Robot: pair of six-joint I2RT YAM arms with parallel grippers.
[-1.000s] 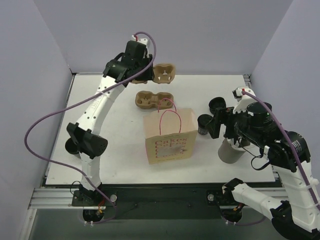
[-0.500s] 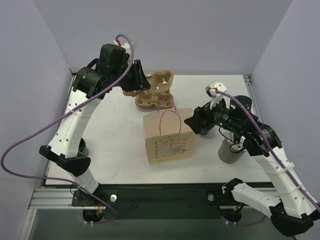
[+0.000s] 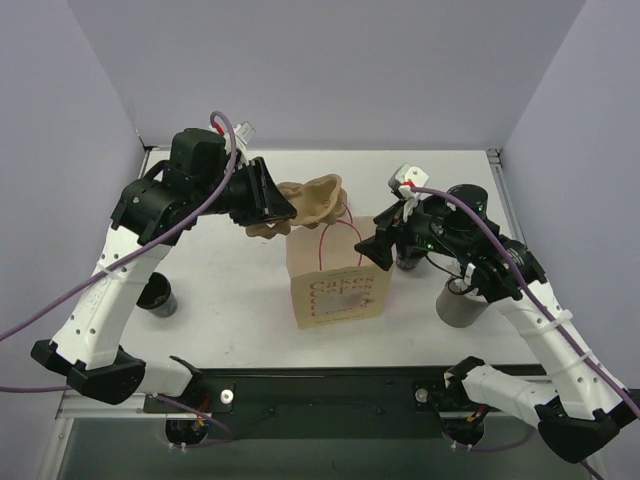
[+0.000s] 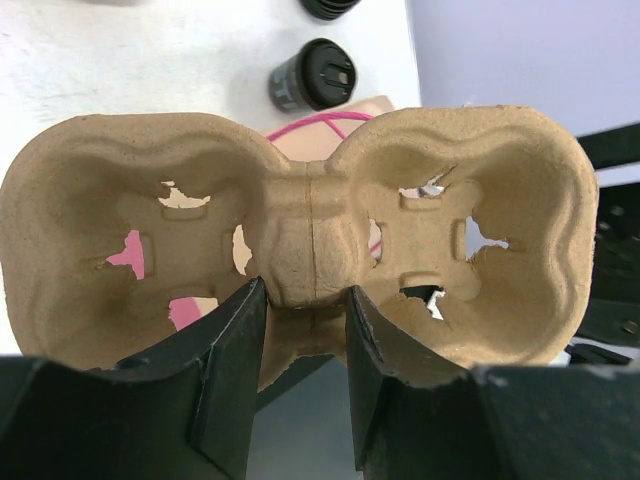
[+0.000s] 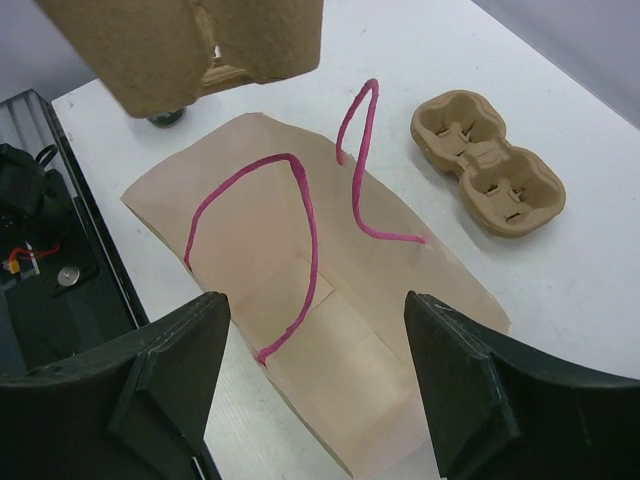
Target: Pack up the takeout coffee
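Two risks: left gripper [image 4: 305, 300], clamped on pulp tray [image 4: 150, 200] bridge, may snag pink handles [image 5: 312, 230]; wide-open right gripper [image 5: 318, 340] could topple bag [image 3: 340, 285].

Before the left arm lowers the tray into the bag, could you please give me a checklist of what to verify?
1. Grip on tray: ok; the left gripper clamps the pulp tray by its central ridge.
2. Bag mouth open: ok; the paper bag shows its floor in the right wrist view.
3. Tray centred over bag: not ok; it hangs near one edge.
4. Handles clear: not ok; a pink handle arches across the mouth.
5. Right arm free: ok; the right gripper is open, holding nothing.
6. Cups loaded: not ok; both wells are empty, and a coffee cup stands outside.
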